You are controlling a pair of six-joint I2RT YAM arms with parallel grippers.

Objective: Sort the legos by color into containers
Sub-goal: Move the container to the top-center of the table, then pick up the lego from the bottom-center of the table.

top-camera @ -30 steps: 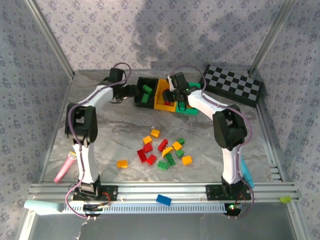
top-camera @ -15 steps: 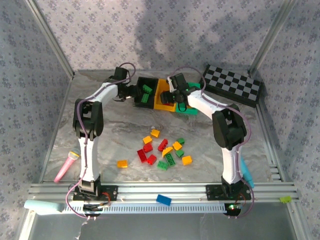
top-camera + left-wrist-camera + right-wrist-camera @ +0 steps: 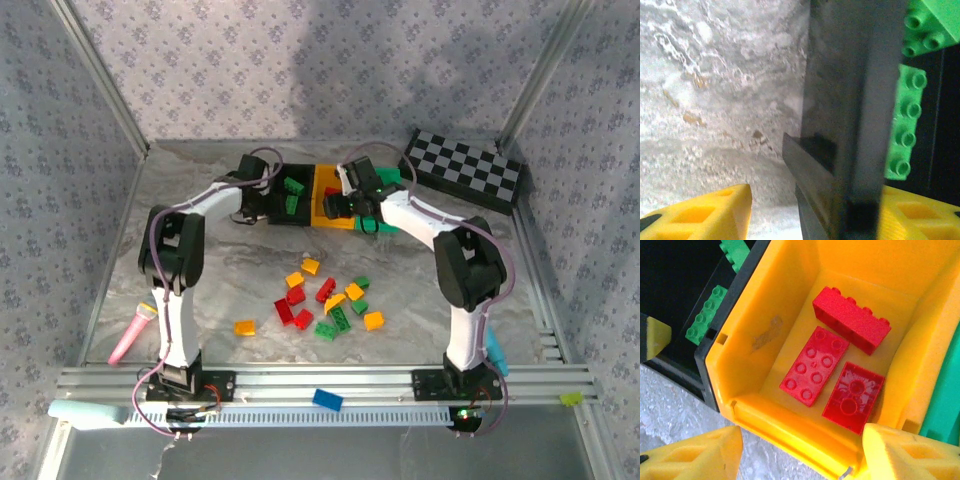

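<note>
Checkered board lies far right; blue brick at near edge.

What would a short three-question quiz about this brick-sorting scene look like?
1. Pick one: which bin holds the red bricks? A black, B yellow, C green.
2. True or false: the black bin has green bricks inside.
3. Fill in: the number of red bricks lying in their bin is ___.

Key: 1 B, the yellow bin; 2 true; 3 three.
</note>
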